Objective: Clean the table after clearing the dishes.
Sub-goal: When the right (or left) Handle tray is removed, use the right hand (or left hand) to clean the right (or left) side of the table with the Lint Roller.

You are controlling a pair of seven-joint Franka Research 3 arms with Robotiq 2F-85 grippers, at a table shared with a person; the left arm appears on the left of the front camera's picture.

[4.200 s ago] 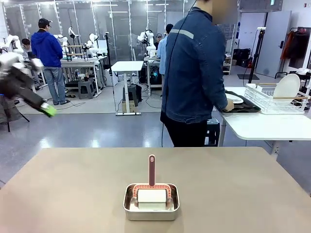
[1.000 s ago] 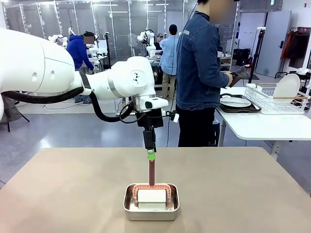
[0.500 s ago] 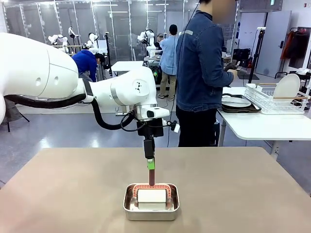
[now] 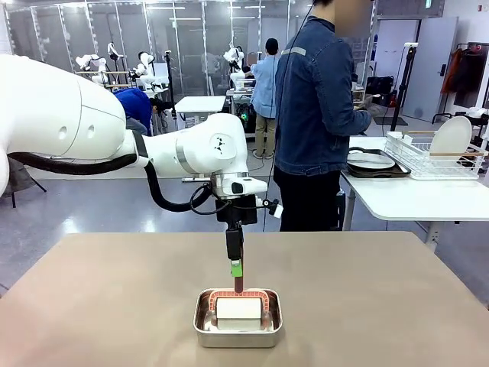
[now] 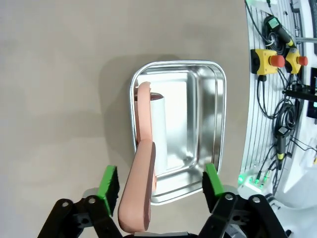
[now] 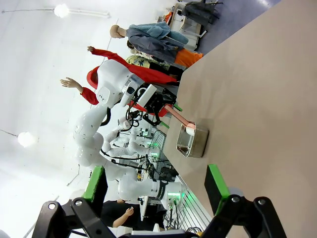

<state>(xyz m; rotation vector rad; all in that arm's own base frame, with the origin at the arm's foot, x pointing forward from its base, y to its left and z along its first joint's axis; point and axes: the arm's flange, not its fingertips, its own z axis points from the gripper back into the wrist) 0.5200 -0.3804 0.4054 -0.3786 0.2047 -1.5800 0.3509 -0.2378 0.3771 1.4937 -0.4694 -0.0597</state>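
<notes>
Your left gripper [image 4: 237, 267] hangs over the table [image 4: 107, 306], pointing straight down at the roller [image 5: 141, 193], which stands in the steel pan [image 4: 200, 327] at 6 o'clock on the tabletop. In the left wrist view its green pads [image 5: 108, 182] are released and set apart, with the roller's pink handle between them, not clamped. Your right gripper [image 6: 155, 182] is spread wide with nothing between its fingers. The dishes [image 4: 374, 164] are off the table, on the white side table [image 4: 416, 199] at 3 o'clock, just beside the person [image 4: 313, 107]
</notes>
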